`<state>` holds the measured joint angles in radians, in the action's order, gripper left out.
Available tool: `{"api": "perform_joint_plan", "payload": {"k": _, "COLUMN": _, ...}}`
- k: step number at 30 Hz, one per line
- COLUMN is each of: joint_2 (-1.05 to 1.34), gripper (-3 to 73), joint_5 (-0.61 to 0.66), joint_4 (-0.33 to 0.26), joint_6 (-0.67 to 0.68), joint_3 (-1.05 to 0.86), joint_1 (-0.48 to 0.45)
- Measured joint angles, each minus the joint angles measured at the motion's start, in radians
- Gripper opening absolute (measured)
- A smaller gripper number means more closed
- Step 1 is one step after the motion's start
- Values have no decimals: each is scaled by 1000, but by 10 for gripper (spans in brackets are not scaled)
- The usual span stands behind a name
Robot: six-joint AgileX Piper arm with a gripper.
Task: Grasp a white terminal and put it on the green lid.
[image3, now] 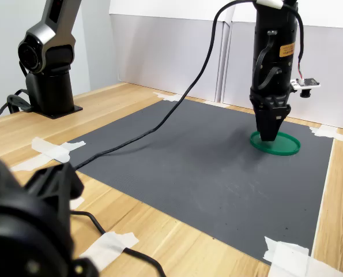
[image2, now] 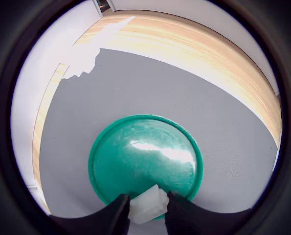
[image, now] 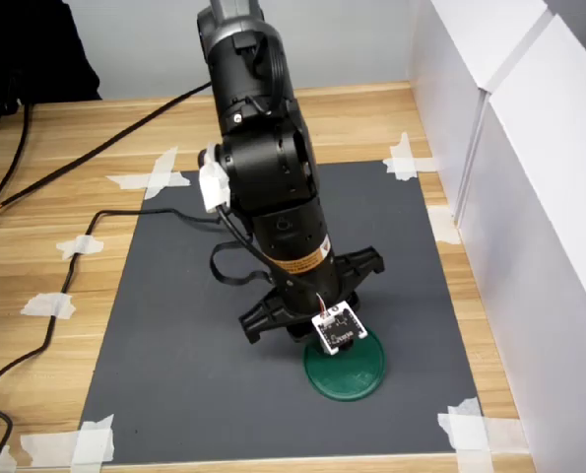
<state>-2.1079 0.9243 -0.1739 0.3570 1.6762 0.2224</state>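
Observation:
The green lid [image: 345,371] [image2: 145,156] [image3: 275,143] lies flat on the dark grey mat, near the first exterior view's lower right. My gripper [image2: 148,208] [image3: 268,137] points straight down over the lid's edge and is shut on the white terminal [image2: 148,204], a small white block pinched between the two dark fingertips [image2: 118,214]. In the wrist view the terminal hangs over the lid's rim. In the first exterior view the circuit board on the gripper hides the fingers and the terminal.
The dark grey mat [image: 174,325] is taped to a wooden table [image: 66,197] with white tape scraps [image: 153,175]. White panels [image: 529,197] wall the first exterior view's right side. A black cable [image3: 159,124] trails across the mat to the arm's wrist.

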Motion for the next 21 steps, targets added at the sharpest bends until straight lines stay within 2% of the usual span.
{"api": "perform_joint_plan", "payload": {"k": 5, "joint_2": -1, "gripper": 289, "joint_5": -21, "joint_4": -21, "joint_6": 24, "joint_3": 0, "joint_1": 0}}
{"api": "perform_joint_plan", "payload": {"k": 14, "joint_2": 2, "gripper": 480, "joint_5": -51, "joint_4": -22, "joint_6": 30, "joint_3": 0, "joint_1": 0}}
{"api": "perform_joint_plan", "payload": {"k": 17, "joint_2": 42, "gripper": 502, "joint_5": -51, "joint_4": -19, "joint_6": 21, "joint_3": -5, "joint_1": 0}}
{"api": "perform_joint_plan", "payload": {"k": 21, "joint_2": 173, "gripper": 494, "joint_5": -77, "joint_4": -21, "joint_6": 0, "joint_3": -51, "joint_1": 0}}
